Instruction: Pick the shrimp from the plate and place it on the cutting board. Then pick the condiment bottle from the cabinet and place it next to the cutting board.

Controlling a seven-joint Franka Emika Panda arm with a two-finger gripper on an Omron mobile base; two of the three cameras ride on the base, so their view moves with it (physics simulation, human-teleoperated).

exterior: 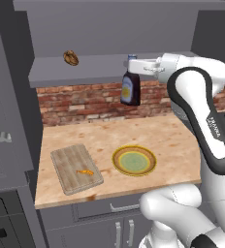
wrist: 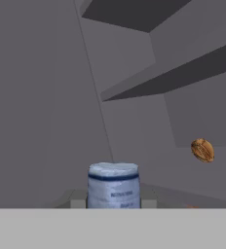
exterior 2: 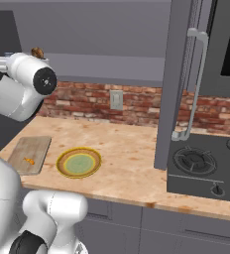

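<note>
Now arm outstretched, claw [exterior: 132, 66] gripping condiment bottle [exterior: 130, 89] (cap end), hanging midair

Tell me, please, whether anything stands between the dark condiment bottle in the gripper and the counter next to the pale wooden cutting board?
Nothing visible does. The dark brown condiment bottle hangs from the gripper in front of the grey shelf, above bare counter. The pale wooden cutting board lies lower left; the yellow-rimmed plate sits to the board's right.
</note>
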